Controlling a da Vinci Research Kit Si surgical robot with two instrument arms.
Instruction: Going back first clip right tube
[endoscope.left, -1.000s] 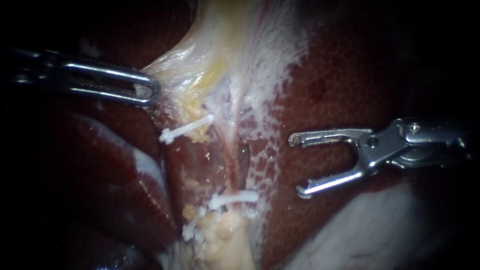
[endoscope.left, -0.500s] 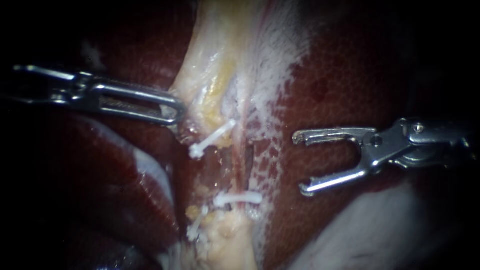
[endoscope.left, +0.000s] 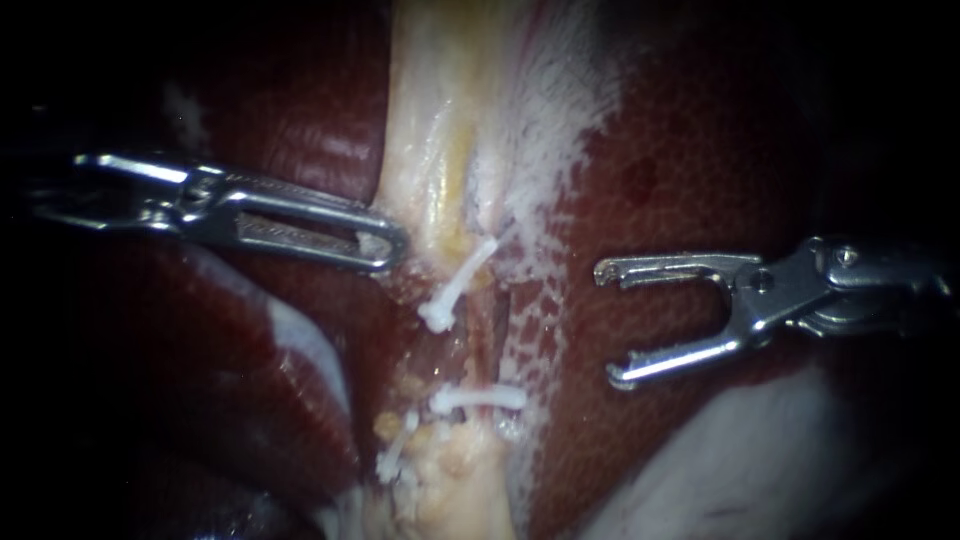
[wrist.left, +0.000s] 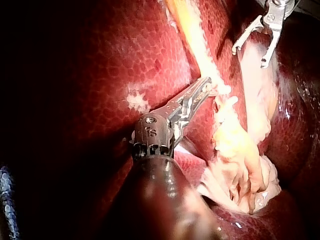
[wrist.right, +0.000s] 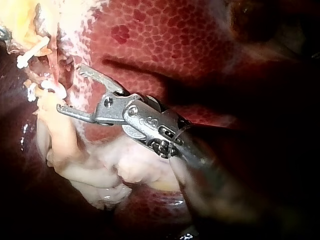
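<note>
My left instrument (endoscope.left: 388, 246) comes in from the left, and its jaws lie together on the edge of the pale yellowish tissue band (endoscope.left: 430, 120). In the left wrist view the same jaws (wrist.left: 209, 86) pinch that pale strand. A white clip (endoscope.left: 458, 285) sits tilted just right of the jaw tips. A second white clip (endoscope.left: 478, 398) lies crosswise lower down, above a fatty stump. A thin reddish tube (endoscope.left: 490, 325) runs between the two clips. My right instrument (endoscope.left: 610, 326) hovers over the liver to the right of the clips, jaws wide open and empty. It shows the same way in its wrist view (wrist.right: 71, 87).
Dark red liver (endoscope.left: 700, 150) surrounds the field, with a whitish frayed patch beside the tube. A third small white clip (endoscope.left: 395, 458) sits at the upper left of the stump. A pale lobe (endoscope.left: 740, 470) lies under my right instrument. The right instrument (wrist.left: 248, 57) shows beyond my left jaws.
My left instrument has moved right, carrying the pale tissue with it. The upper clip has shifted right and tilted steeper. The right instrument has stayed open, almost still.
</note>
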